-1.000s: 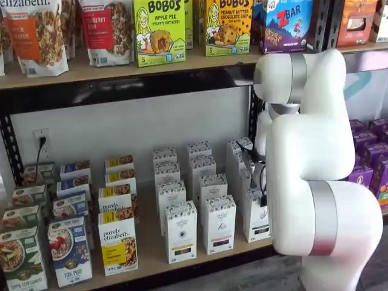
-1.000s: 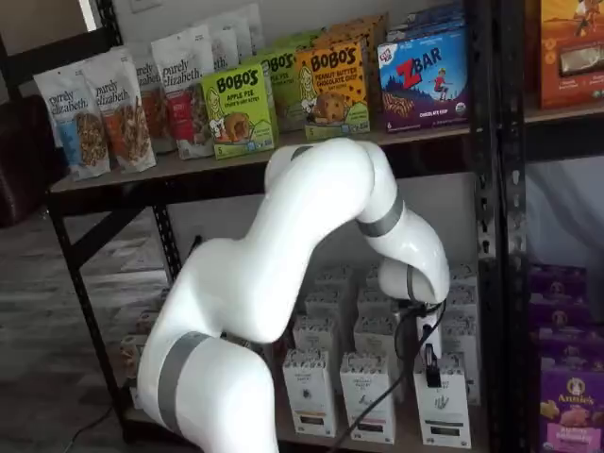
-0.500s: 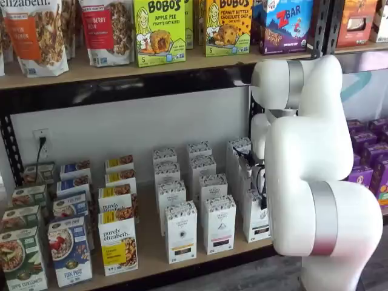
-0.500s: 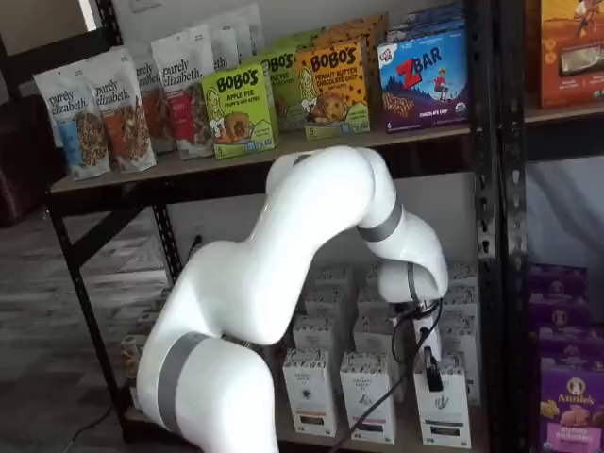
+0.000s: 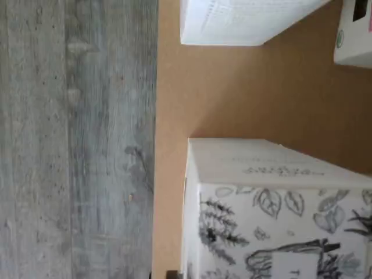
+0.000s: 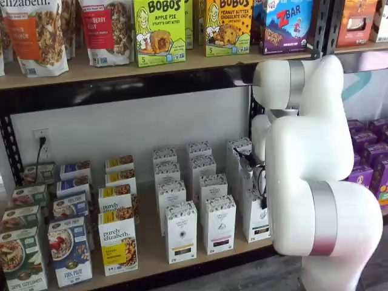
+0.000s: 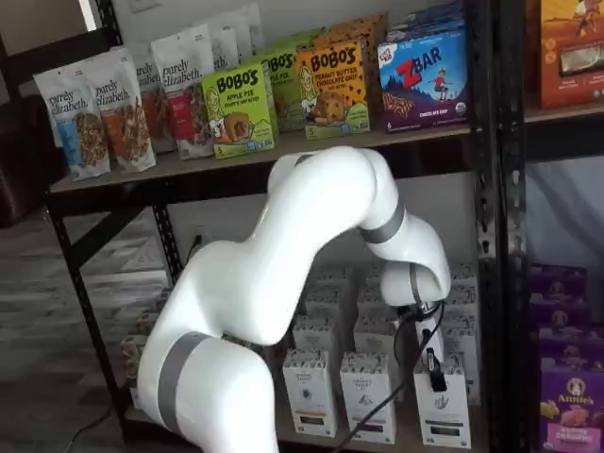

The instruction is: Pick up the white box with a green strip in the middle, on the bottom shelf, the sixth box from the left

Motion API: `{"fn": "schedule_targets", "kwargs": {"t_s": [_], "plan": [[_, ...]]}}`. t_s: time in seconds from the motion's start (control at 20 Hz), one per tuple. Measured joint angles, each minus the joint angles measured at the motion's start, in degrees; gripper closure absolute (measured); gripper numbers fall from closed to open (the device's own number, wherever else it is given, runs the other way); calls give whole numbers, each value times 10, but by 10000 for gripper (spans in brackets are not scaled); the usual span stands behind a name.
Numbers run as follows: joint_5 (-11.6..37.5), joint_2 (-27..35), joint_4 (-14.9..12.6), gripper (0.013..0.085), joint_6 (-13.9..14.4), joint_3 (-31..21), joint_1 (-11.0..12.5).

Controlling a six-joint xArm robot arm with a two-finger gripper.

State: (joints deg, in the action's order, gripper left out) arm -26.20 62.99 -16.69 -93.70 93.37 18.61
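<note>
Black fingers of the tool (image 7: 433, 370) sit atop the white box (image 7: 442, 411) at the bottom shelf (image 6: 154, 251) front right corner (grip unclear, cannot tell); the white arm (image 6: 315, 182) hides it, sister cartons (image 6: 218, 223) beside.

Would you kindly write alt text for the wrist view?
A white box with black leaf and tree drawings fills one corner, seen from above, standing on a tan shelf board. Parts of two more white boxes show beyond it, and grey wood-look floor lies past the board's edge.
</note>
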Motion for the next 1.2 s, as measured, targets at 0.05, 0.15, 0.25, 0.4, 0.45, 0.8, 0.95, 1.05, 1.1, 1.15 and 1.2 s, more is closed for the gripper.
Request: {"fn": "schedule_targets", "kwargs": {"t_s": [0.05, 0.15, 0.25, 0.4, 0.45, 0.8, 0.95, 1.05, 1.1, 1.15, 1.2], "plan": [[-4, 0, -13, 290, 11, 2, 0], [-14, 1, -29, 290, 25, 7, -1], [-30, 3, -44, 290, 39, 15, -2], [-42, 5, -56, 290, 51, 20, -4], [-42, 5, -57, 290, 53, 20, -5], [-33, 3, -30, 330, 31, 14, -7], [-31, 0, -18, 410, 20, 11, -6], [-33, -3, -15, 450, 17, 10, -6], [-34, -4, -21, 450, 23, 9, -6], [-33, -5, -35, 450, 34, 7, -5], [-31, -7, -43, 450, 41, 5, -5]]}}
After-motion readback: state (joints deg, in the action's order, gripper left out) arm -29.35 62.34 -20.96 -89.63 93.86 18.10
